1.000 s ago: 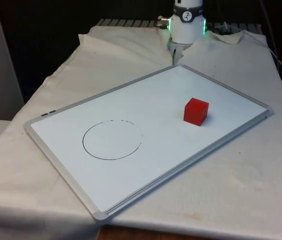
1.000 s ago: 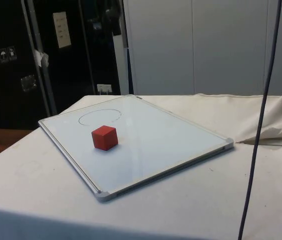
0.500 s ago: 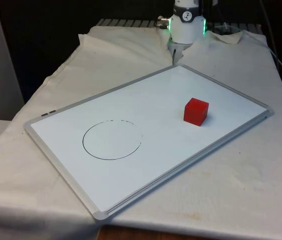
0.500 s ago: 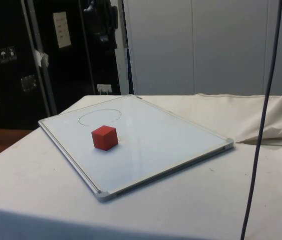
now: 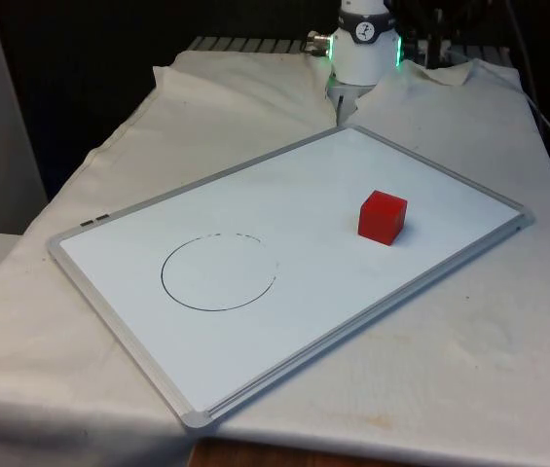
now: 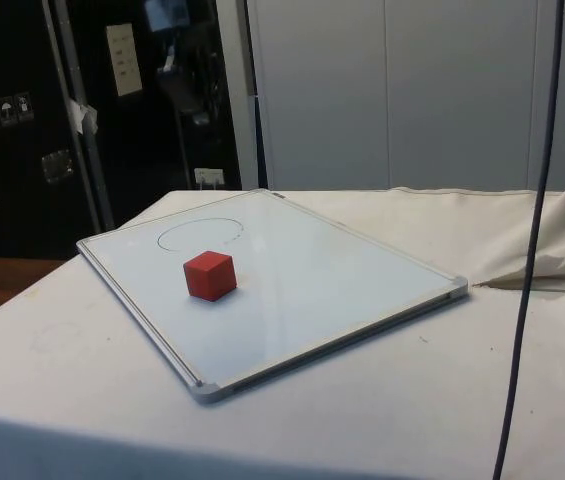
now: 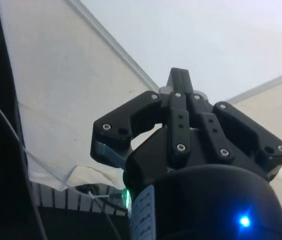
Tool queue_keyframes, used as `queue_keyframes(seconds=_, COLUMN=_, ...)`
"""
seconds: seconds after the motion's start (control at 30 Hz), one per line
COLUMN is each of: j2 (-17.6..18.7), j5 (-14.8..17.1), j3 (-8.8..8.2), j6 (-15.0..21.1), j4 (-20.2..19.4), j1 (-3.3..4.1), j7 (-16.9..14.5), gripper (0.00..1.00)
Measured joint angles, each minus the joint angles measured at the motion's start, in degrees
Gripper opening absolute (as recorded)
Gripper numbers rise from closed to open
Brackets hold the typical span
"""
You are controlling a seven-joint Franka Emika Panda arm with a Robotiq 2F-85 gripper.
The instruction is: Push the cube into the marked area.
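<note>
A red cube [image 5: 383, 216] sits on the white board [image 5: 284, 195], towards the front view's right. A hand-drawn black circle [image 5: 219, 272] marks the board on the front view's left, well apart from the cube. In the side view the cube [image 6: 209, 275] stands nearer than the circle [image 6: 200, 234]. My gripper [image 7: 180, 76] hangs high over the board's far corner with its fingers pressed together and nothing between them. It appears as a dark shape [image 5: 438, 37] at the top of the front view, far from the cube.
The board [image 6: 342, 270] lies slanted on the white cloth [image 5: 489, 341], with a grey frame all round. The cloth is bunched in folds [image 5: 255, 83] at the far end. A black cable [image 6: 525, 260] hangs down on the side view's right.
The fingers have closed from wide open to shut. The gripper has come down into the top of the front view. The cube has not moved.
</note>
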Motion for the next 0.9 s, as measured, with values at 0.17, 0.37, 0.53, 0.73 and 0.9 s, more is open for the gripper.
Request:
queue_keyframes(seconds=0.17, j2=1.8, j5=0.1, j3=1.83, j6=2.1, j4=-0.5, j1=0.00, j7=1.4, gripper=0.00)
queue_keyframes(seconds=0.37, j2=4.7, j5=0.2, j3=3.61, j6=5.0, j4=-0.3, j1=0.00, j7=2.9, gripper=0.00)
queue_keyframes(seconds=0.53, j2=6.5, j5=0.6, j3=4.01, j6=6.6, j4=-0.1, j1=0.00, j7=3.3, gripper=0.00)
queue_keyframes(seconds=0.73, j2=9.1, j5=1.1, j3=4.01, j6=8.7, j4=0.1, j1=-0.17, j7=3.7, gripper=0.00)
queue_keyframes(seconds=0.9, j2=10.8, j5=1.5, j3=3.72, j6=10.3, j4=-0.4, j1=-0.57, j7=3.9, gripper=0.00)
